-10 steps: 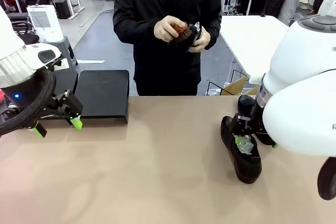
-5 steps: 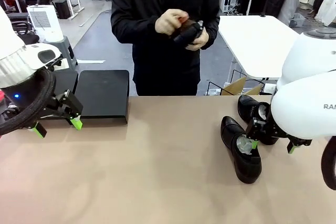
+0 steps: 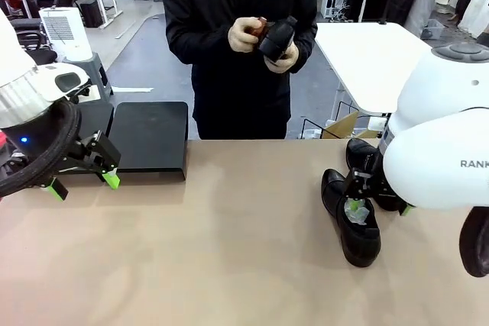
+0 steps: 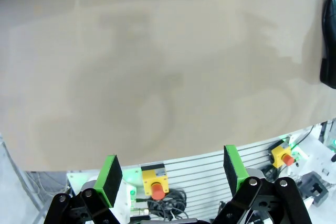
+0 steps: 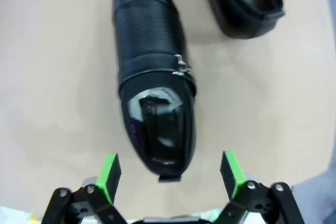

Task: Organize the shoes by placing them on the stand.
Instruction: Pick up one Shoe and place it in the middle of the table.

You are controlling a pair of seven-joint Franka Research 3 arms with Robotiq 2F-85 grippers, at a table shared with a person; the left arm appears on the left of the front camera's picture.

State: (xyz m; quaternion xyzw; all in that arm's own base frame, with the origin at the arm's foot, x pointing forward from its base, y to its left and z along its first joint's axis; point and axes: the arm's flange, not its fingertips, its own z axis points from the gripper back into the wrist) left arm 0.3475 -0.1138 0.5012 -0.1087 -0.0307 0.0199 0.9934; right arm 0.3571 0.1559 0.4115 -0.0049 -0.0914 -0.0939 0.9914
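The desk (image 3: 214, 257) has a plain beige, matte top, with open surface across its middle and near left. At its far left edge stands the stand (image 3: 149, 139), a low matte black rack with a flat top. On the right side lie two glossy black shoes. The nearer shoe (image 3: 353, 227) runs lengthwise from far to near, its light inside showing. The farther shoe (image 3: 361, 156) lies just beyond it, partly hidden. A strip of desk shows between them.
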